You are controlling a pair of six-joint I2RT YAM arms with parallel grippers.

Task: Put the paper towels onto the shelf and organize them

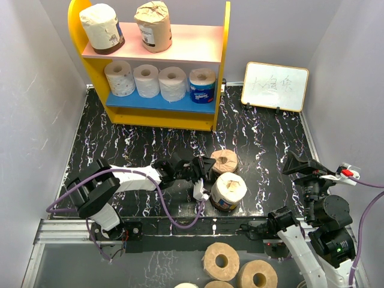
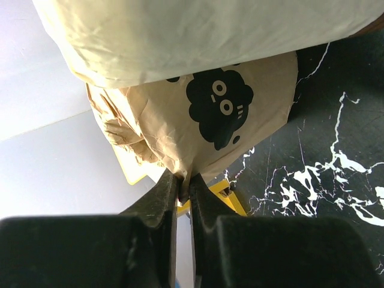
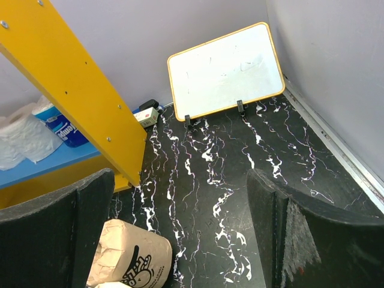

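Note:
The shelf stands at the back. It holds two labelled paper towels on the pink board and several on the blue board, the right one blue-wrapped. On the table lie a tan-wrapped roll and a cream roll. My left gripper sits against them. In the left wrist view it is shut, pinching the wrapper of the tan roll with a black cloud print, and the cream roll is above. My right gripper is open and empty over the table.
A small whiteboard leans at the back right. Several wide bare tan rolls lie below the table's near edge. Grey walls close both sides. The right wrist view shows the shelf's yellow side panel and the tan roll.

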